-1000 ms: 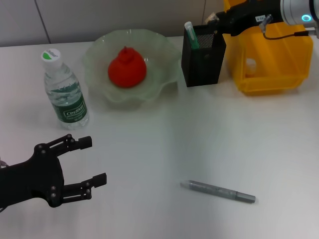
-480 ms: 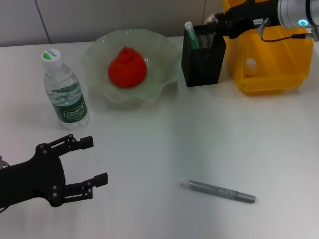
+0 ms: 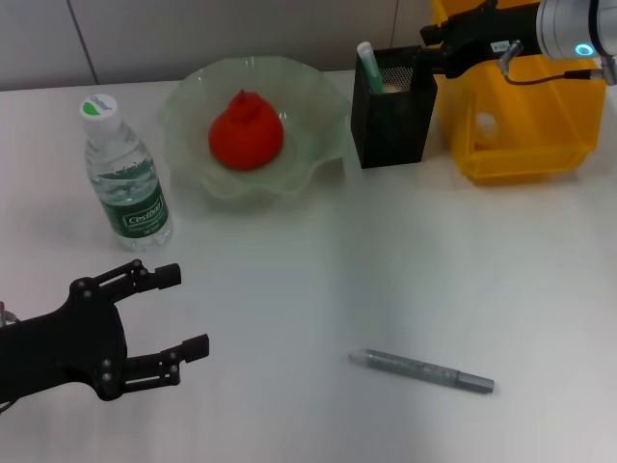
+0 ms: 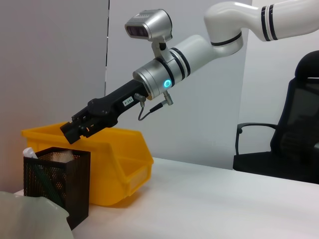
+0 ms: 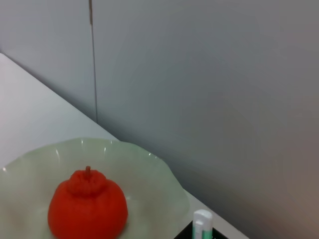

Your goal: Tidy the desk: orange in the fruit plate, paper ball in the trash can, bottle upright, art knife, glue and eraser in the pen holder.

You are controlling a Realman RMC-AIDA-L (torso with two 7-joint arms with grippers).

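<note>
The orange (image 3: 246, 131) (image 5: 87, 205) lies in the pale green fruit plate (image 3: 318, 106) (image 5: 164, 191). Left of the plate the bottle (image 3: 122, 176) stands upright. A white-capped green glue stick (image 3: 369, 68) (image 5: 202, 224) pokes out of the black mesh pen holder (image 3: 390, 116) (image 4: 57, 184). The grey art knife (image 3: 421, 371) lies flat on the table at the front right. My right gripper (image 3: 431, 43) (image 4: 72, 133) hovers over the holder's far right rim, beside the yellow trash can (image 3: 525, 145). A small white lump (image 3: 485, 123) lies inside the can. My left gripper (image 3: 185, 311) rests open at the front left. The eraser is hidden.
The white table (image 3: 318, 280) stretches bare between the plate and the art knife. A grey wall runs behind the table. An office chair (image 4: 294, 129) stands beyond the table in the left wrist view.
My right gripper has barely moved and is still over the pen holder's far right rim. The left arm has not moved.
</note>
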